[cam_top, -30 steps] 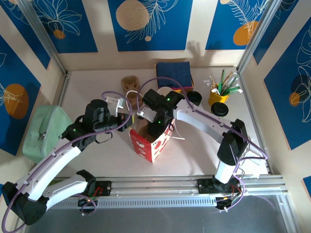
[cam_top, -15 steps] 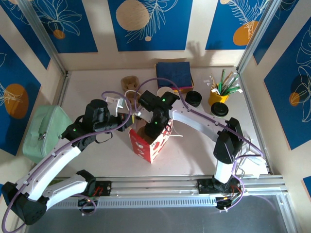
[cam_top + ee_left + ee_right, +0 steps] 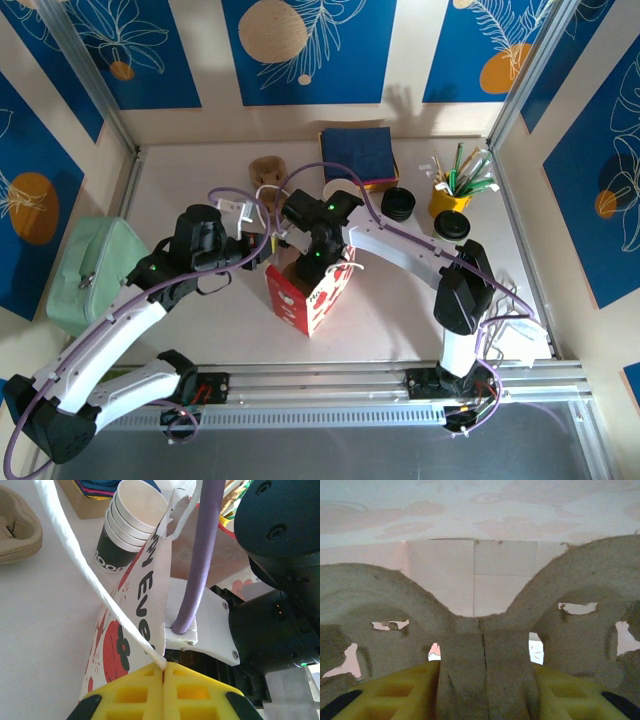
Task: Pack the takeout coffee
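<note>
Seemingly the coffee (image 3: 398, 203) stands at 2 o'clock from the bag (image 3: 312, 300), toward the far edge. From above we see just a black round top, so we judge rather than know that this is the lidded cup and that the flatter disc at its 4 o'clock is a loose lid (image 3: 452, 226).

We expect it to be light, thin-walled and easily crushed. If it is full, it would be heavier and apt to slosh. The plastic top looks slick and may pop off under a squeeze. We would take it round the paper side, below the lid's rim, gently and upright.

Both arms are busy. The left pincer (image 3: 163, 667) is clamped on the bag's white handle (image 3: 75, 555), and the right pincer (image 3: 482, 680) grips the middle ridge of a pulp carrier (image 3: 480, 630) inside the bag.

The surface (image 3: 190, 180) is white and smooth. It is free at 6 o'clock of the bag but crowded at the far edge, where stacked cups (image 3: 127, 525) stand close by. Walls close in on three sides.
</note>
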Robot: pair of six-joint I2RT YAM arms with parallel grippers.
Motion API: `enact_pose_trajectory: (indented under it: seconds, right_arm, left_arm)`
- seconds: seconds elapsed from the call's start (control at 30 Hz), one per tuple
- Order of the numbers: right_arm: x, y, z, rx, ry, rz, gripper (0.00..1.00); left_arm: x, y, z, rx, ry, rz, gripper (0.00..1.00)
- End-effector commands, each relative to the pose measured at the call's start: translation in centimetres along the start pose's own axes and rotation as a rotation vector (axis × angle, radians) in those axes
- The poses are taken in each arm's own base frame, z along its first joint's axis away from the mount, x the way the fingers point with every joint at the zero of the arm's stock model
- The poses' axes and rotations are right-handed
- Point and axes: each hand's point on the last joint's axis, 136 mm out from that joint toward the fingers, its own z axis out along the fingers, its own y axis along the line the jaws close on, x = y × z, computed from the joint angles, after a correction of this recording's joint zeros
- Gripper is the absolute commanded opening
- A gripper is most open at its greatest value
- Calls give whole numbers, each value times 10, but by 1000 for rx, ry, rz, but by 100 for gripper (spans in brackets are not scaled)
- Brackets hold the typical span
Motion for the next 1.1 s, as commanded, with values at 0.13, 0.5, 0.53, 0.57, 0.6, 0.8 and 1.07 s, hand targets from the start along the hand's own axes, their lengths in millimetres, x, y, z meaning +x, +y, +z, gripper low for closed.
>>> enact_pose_trajectory:
  seconds: [0.13, 0.5, 0.53, 0.57, 0.6, 0.8, 1.07]
  right_arm:
    - [-19, 6, -32, 5, -119, 9, 43]
    - [-13, -7, -10, 52, -51, 57, 43]
    - [-13, -6, -7, 55, -42, 54, 44]
    - [-12, -5, -4, 59, -31, 51, 44]
    - [-12, -6, -1, 63, -21, 52, 44]
    - [-13, -3, 8, 77, 5, 49, 46]
    - [-12, 2, 19, 62, 26, 49, 46]
  left_arm:
    - [-14, -13, -8, 42, -49, 8, 7]
    - [-11, -14, -9, 53, -54, -8, 7]
    - [-11, -14, -10, 52, -54, -8, 7]
    - [-12, -13, -10, 51, -55, -8, 7]
    - [-12, -13, -9, 50, -53, -7, 7]
    - [-13, -14, -10, 51, -56, -5, 7]
    - [-11, -12, -10, 46, -57, -12, 7]
